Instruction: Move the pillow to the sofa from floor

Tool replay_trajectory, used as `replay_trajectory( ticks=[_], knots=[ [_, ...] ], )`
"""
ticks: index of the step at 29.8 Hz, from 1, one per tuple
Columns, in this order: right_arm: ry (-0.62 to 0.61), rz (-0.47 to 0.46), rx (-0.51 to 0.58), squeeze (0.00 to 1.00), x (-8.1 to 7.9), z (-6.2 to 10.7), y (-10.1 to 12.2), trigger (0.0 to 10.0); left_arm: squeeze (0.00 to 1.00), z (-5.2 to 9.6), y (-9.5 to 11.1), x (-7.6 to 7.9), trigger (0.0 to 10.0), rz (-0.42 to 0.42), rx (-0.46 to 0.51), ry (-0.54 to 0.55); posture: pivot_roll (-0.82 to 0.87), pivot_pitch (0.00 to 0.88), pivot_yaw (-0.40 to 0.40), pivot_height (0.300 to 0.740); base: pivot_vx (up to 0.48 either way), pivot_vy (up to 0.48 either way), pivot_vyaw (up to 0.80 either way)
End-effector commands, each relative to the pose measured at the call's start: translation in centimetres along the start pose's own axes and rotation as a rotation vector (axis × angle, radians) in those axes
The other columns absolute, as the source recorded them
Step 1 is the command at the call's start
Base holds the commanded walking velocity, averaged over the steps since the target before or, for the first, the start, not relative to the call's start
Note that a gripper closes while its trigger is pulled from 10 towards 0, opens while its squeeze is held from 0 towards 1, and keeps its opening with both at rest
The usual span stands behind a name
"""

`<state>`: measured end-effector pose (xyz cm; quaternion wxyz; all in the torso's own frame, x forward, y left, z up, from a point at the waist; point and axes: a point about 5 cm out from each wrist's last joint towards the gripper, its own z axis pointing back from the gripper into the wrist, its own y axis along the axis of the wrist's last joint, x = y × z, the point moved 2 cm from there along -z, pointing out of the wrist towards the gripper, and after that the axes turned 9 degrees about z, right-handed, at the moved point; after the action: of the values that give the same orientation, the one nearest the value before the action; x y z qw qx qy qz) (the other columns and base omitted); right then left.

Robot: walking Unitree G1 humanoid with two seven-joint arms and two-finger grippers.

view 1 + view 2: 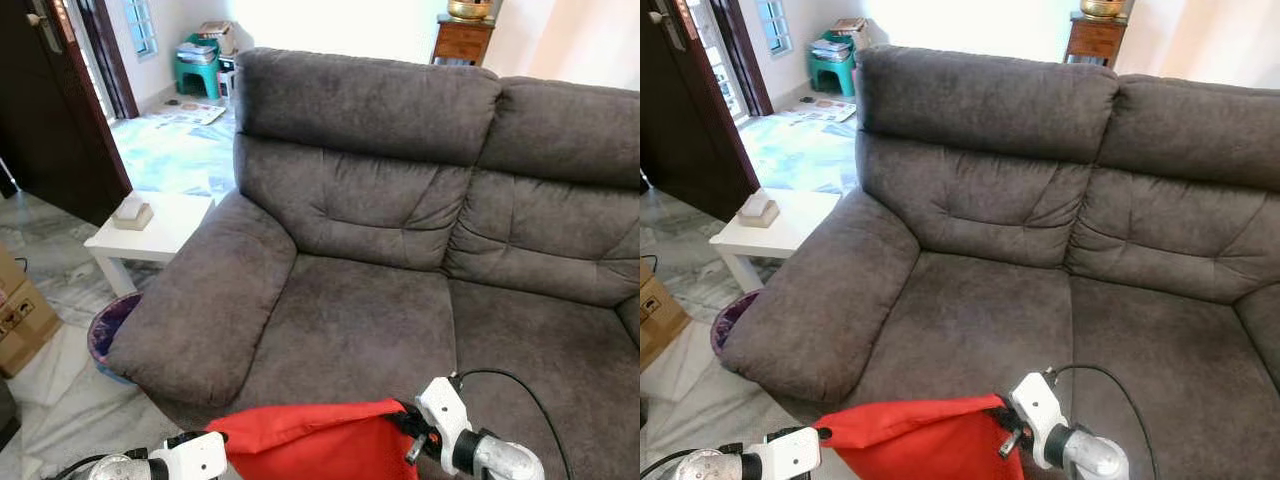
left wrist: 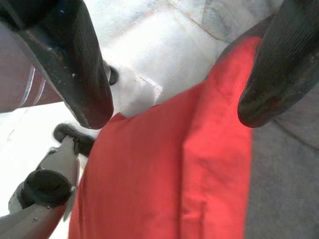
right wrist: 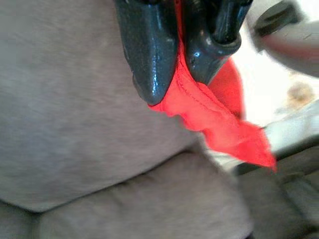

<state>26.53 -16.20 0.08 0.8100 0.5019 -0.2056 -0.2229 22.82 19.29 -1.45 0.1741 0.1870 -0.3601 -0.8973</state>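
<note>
The red pillow [image 1: 310, 440] hangs low in front of me, just before the front edge of the grey sofa [image 1: 360, 320]. My right gripper [image 3: 178, 84] is shut on the pillow's seam edge [image 3: 199, 107], with the sofa cushion behind it. Its white wrist [image 1: 445, 410] sits at the pillow's right corner. My left gripper [image 2: 175, 115] is open, its two black fingers [image 2: 79, 74] spread wide on either side of the pillow's other end [image 2: 164, 174]. Its white wrist [image 1: 195, 455] is at the pillow's left corner.
A white side table [image 1: 165, 235] with a tissue box [image 1: 131, 212] stands left of the sofa arm. Below it are a purple bin [image 1: 108, 325] and a cardboard box [image 1: 20, 315]. A dark door [image 1: 50, 110] is at far left, with a green stool [image 1: 198, 65] beyond.
</note>
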Motion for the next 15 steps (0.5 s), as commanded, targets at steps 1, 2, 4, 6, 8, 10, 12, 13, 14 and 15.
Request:
replay_trajectory(
  ticks=[1, 2, 4, 6, 8, 10, 12, 13, 14, 15],
  knots=[
    [-0.005, 0.06, 0.106, 0.0, 1.2, 0.0, 2.6, 10.0, 0.0, 0.2, -0.5, -0.1, 10.0, -0.024, -0.025, 0.005, 0.14, 0.038, -0.035, 0.74, 0.0, 0.0, 0.0],
    [0.051, 0.064, 0.096, 0.0, 0.7, 0.3, 2.6, 10.0, 0.0, 0.2, -0.5, -0.6, 10.0, -0.038, -0.024, 0.038, 0.14, 0.038, -0.035, 0.74, 0.0, 0.0, 0.0],
    [0.1, 0.065, 0.084, 0.0, 0.3, 0.5, 2.4, 10.0, 0.0, 0.3, -0.3, -1.0, 10.0, -0.033, -0.011, 0.068, 0.14, 0.039, -0.037, 0.74, 0.0, 0.0, 0.0],
    [0.163, 0.067, 0.069, 0.0, -0.4, 0.7, 2.3, 10.0, 0.0, 0.4, -0.2, -1.4, 10.0, -0.025, 0.005, 0.095, 0.14, 0.04, -0.036, 0.74, 0.0, 0.0, 0.0],
    [0.189, 0.067, 0.065, 0.0, -0.7, 0.8, 2.3, 10.0, 0.0, 0.4, -0.3, -1.4, 10.0, -0.029, 0.005, 0.097, 0.14, 0.041, -0.037, 0.74, 0.0, 0.0, 0.0],
    [0.21, 0.067, 0.061, 0.0, -0.9, 1.1, 2.3, 10.0, 0.0, 0.4, -0.4, -1.3, 10.0, -0.033, 0.001, 0.09, 0.14, 0.042, -0.037, 0.74, 0.0, 0.0, 0.0],
    [0.217, 0.063, 0.06, 0.0, -0.9, 1.3, 2.4, 10.0, 0.0, 0.3, -0.6, -1.2, 10.0, -0.032, -0.002, 0.081, 0.14, 0.043, -0.037, 0.74, 0.0, 0.0, 0.0],
    [0.224, 0.064, 0.055, 0.0, -0.8, 1.4, 2.4, 10.0, 0.0, 0.3, -0.8, -1.0, 10.0, -0.029, -0.006, 0.073, 0.14, 0.043, -0.038, 0.74, 0.0, 0.0, 0.0],
    [0.23, 0.064, 0.051, 0.0, -0.8, 1.6, 2.4, 10.0, 0.0, 0.3, -0.9, -0.8, 10.0, -0.03, -0.011, 0.067, 0.14, 0.043, -0.038, 0.74, 0.0, 0.0, 0.0],
    [0.23, 0.068, 0.05, 0.0, -0.8, 1.8, 2.5, 10.0, 0.0, 0.2, -1.1, -0.5, 10.0, -0.026, -0.016, 0.052, 0.14, 0.043, -0.038, 0.74, 0.0, 0.0, 0.0]
  ],
)
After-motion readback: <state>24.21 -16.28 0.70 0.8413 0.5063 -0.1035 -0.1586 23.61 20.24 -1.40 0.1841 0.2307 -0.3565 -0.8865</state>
